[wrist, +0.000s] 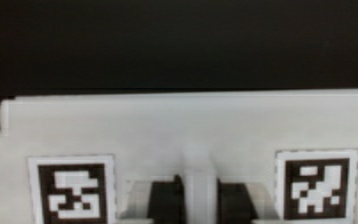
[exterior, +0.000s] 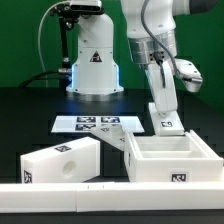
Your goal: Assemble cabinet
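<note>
My gripper (exterior: 160, 84) is shut on a white cabinet panel (exterior: 165, 108) and holds it roughly flat. The panel's near end, with a marker tag, is at the far rim of the open white cabinet box (exterior: 170, 157). In the wrist view the panel (wrist: 185, 125) fills the lower half and shows two tags; my gripper (wrist: 202, 205) pinches its middle. A closed white cabinet block (exterior: 60, 160) lies to the exterior view's left. A flat white cabinet piece (exterior: 117, 141) lies tilted between the block and the box.
The marker board (exterior: 93, 123) lies flat behind the parts. A long low white rail (exterior: 100, 195) runs along the front. The white robot base with a triangle mark (exterior: 92, 60) stands at the back. The table top is black.
</note>
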`<control>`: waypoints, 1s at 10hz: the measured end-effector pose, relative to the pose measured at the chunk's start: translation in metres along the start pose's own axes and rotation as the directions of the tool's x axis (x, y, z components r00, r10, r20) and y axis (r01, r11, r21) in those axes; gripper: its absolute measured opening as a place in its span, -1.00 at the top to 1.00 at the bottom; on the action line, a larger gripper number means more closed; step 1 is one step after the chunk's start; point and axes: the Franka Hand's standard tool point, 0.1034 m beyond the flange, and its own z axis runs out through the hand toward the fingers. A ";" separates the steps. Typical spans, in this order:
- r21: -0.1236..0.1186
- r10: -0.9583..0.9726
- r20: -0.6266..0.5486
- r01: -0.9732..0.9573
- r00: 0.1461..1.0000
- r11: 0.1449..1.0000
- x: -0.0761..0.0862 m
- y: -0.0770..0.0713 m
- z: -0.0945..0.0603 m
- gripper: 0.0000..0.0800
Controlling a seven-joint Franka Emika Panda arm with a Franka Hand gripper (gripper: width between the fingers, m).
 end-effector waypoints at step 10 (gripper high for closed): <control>0.151 0.027 0.064 -0.037 0.998 0.988 0.015 -0.012 -0.016 0.83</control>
